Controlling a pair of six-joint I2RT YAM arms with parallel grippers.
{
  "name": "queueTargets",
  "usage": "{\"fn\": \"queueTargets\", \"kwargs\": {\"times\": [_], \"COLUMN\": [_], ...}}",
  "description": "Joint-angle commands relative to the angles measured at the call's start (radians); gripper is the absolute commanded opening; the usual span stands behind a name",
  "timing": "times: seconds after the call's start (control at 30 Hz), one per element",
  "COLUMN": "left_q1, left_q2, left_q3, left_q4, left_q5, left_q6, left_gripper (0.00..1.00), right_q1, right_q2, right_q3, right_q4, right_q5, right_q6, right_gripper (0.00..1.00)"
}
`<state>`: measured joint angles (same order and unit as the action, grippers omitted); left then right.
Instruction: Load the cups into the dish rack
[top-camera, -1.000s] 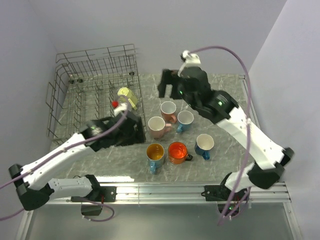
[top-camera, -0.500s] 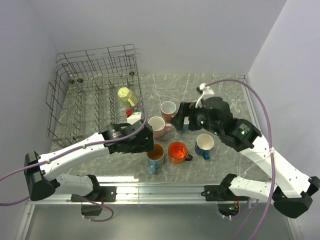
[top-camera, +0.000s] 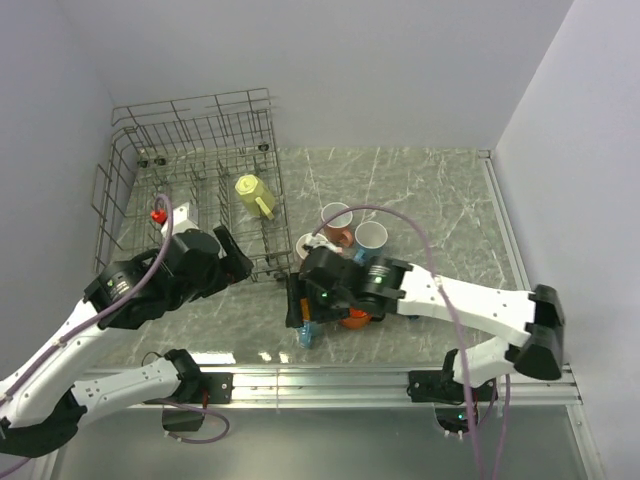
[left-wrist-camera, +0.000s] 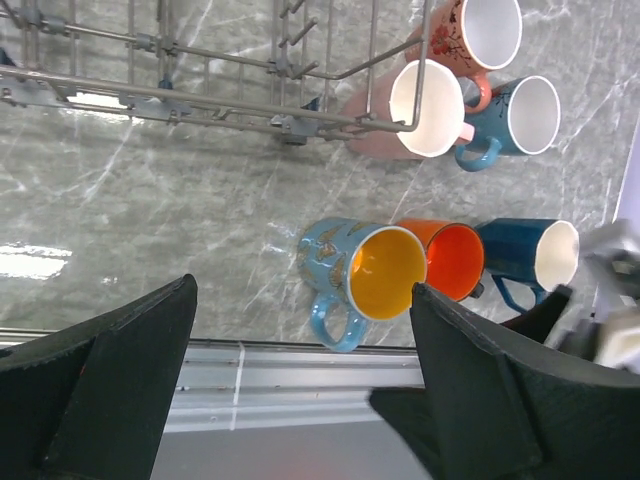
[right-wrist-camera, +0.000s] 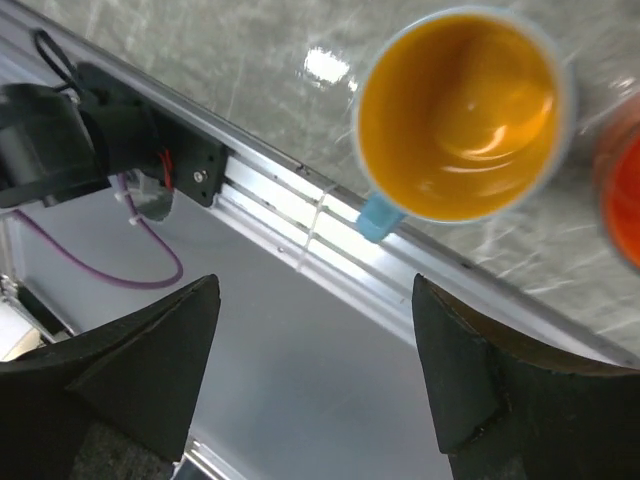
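Observation:
The dish rack (top-camera: 130, 185) stands at the far left and holds the pale yellow mug (top-camera: 252, 191). On the table are the salmon mug (top-camera: 337, 217), the light blue mug (top-camera: 371, 237) and the pale pink mug (left-wrist-camera: 424, 107). Nearer are the teal butterfly mug (left-wrist-camera: 366, 270), the orange mug (left-wrist-camera: 451, 260) and the dark blue mug (left-wrist-camera: 526, 254). My left gripper (top-camera: 240, 262) is open and empty by the rack's near right corner. My right gripper (top-camera: 297, 312) is open and empty, just above the butterfly mug (right-wrist-camera: 458, 112).
The metal rail (top-camera: 380, 378) runs along the table's near edge, below the right gripper's fingers (right-wrist-camera: 140, 370). My right arm (top-camera: 450, 295) lies across the near mugs and hides most of the orange and dark blue ones from above. Walls close in left and right.
My left arm has drawn back to the left from the mugs, empty. My right arm has swung from the far side down to the butterfly mug. The yellow mug stays in the rack.

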<state>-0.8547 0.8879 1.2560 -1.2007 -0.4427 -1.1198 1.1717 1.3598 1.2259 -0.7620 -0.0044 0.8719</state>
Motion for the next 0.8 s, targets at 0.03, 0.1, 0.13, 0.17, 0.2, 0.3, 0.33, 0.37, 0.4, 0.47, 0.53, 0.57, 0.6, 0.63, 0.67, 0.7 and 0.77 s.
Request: {"fn": "queueTargets", "kwargs": {"times": [0.03, 0.1, 0.13, 0.17, 0.2, 0.3, 0.33, 0.37, 0.4, 0.47, 0.53, 0.57, 0.6, 0.63, 0.67, 0.7, 0.77], "left_q1": [0.009, 0.011, 0.011, 0.009, 0.011, 0.009, 0.011, 0.011, 0.011, 0.009, 0.009, 0.009, 0.011, 0.011, 0.011, 0.011, 0.009], "left_q2": [0.005, -0.004, -0.009, -0.017, -0.026, -0.064, -0.072, -0.084, -0.093, -0.109, -0.112, -0.115, -0.115, -0.116, -0.121, -0.122, -0.13], "left_q3": [0.039, 0.062, 0.071, 0.085, 0.083, 0.057, 0.053, 0.043, 0.039, 0.031, 0.036, 0.045, 0.051, 0.057, 0.068, 0.074, 0.077], "left_q4": [-0.039, -0.037, -0.036, -0.034, -0.028, -0.005, 0.0, 0.003, 0.006, 0.006, 0.001, -0.006, -0.008, -0.011, -0.017, -0.022, -0.026], "left_q5": [0.009, 0.025, 0.05, 0.062, 0.077, 0.12, 0.131, 0.159, 0.17, 0.188, 0.208, 0.213, 0.222, 0.225, 0.226, 0.231, 0.234], "left_q6": [0.037, 0.054, 0.058, 0.064, 0.071, 0.075, 0.077, 0.084, 0.09, 0.109, 0.126, 0.138, 0.146, 0.153, 0.166, 0.173, 0.192], "left_gripper": [0.93, 0.93, 0.93, 0.92, 0.92, 0.91, 0.9, 0.89, 0.89, 0.89, 0.89, 0.88, 0.88, 0.88, 0.88, 0.89, 0.89], "right_q1": [0.048, 0.069, 0.074, 0.092, 0.098, 0.123, 0.135, 0.143, 0.154, 0.158, 0.16, 0.158, 0.158, 0.158, 0.158, 0.158, 0.158], "right_q2": [0.102, 0.125, 0.148, 0.159, 0.171, 0.238, 0.281, 0.306, 0.33, 0.399, 0.439, 0.444, 0.446, 0.437, 0.427, 0.405, 0.381], "right_q3": [0.11, 0.122, 0.13, 0.138, 0.153, 0.217, 0.242, 0.268, 0.32, 0.363, 0.391, 0.389, 0.373, 0.359, 0.344, 0.31, 0.281], "right_q4": [-0.083, -0.112, -0.129, -0.158, -0.172, -0.226, -0.246, -0.285, -0.307, -0.353, -0.372, -0.381, -0.385, -0.385, -0.382, -0.379, -0.363], "right_q5": [0.113, 0.141, 0.162, 0.179, 0.194, 0.224, 0.236, 0.262, 0.273, 0.285, 0.291, 0.291, 0.299, 0.3, 0.302, 0.303, 0.305], "right_q6": [0.168, 0.24, 0.262, 0.281, 0.321, 0.38, 0.394, 0.406, 0.439, 0.463, 0.496, 0.507, 0.533, 0.547, 0.574, 0.587, 0.624], "right_gripper": [0.81, 0.78, 0.78, 0.77, 0.77, 0.76, 0.76, 0.76, 0.76, 0.77, 0.77, 0.77, 0.78, 0.77, 0.77, 0.77, 0.76]}}
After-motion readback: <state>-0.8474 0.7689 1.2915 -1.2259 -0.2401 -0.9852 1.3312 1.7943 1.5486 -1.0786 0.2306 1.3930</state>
